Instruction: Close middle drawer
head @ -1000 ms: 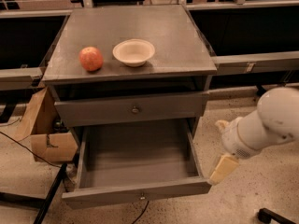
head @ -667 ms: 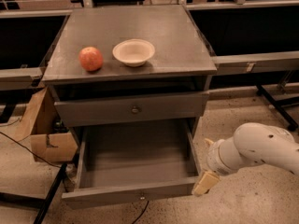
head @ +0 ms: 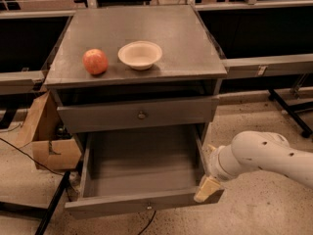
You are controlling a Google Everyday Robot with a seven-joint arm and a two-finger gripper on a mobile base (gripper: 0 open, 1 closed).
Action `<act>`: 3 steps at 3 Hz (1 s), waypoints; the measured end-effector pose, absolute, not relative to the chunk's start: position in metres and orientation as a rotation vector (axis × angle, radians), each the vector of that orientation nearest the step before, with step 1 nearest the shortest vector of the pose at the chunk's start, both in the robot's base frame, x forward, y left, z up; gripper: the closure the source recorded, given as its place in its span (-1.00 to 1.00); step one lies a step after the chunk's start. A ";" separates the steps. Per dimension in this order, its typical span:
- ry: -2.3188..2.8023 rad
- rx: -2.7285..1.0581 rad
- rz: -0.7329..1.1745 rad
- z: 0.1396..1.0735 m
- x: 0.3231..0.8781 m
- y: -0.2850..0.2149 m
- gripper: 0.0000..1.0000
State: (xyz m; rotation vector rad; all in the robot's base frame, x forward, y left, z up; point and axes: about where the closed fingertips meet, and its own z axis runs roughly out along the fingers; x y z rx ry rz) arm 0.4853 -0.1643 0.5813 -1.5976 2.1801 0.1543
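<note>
The middle drawer (head: 142, 173) is pulled far out of the grey cabinet and is empty inside. Its flat front panel (head: 112, 205) with a small knob faces me near the bottom edge. Above it, the uppermost drawer front (head: 107, 116) sits almost flush. The lowest drawer is hidden under the open one. My gripper (head: 208, 169) is at the right front corner of the middle drawer. Its cream fingers stand apart: one fingertip (head: 205, 189) rests at the right end of the front panel, the other beside the drawer's right wall. It holds nothing.
On the cabinet top (head: 181, 38) lie a red apple (head: 95, 61) and a cream bowl (head: 140, 54). A cardboard box (head: 46, 141) and a black cable lie on the floor to the left. Dark shelving flanks the cabinet, and a black stand leg (head: 288, 106) is at the right.
My arm has swung down and left from the cabinet's right side, bringing the gripper to the right front corner of the drawer. The drawer itself has not visibly moved.
</note>
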 end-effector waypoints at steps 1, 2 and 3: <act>2.174 -1.625 0.169 0.535 0.508 -0.143 -1.00; 2.187 -1.649 0.210 0.487 0.521 -0.127 -1.00; 2.217 -1.666 0.242 0.447 0.523 -0.121 -1.00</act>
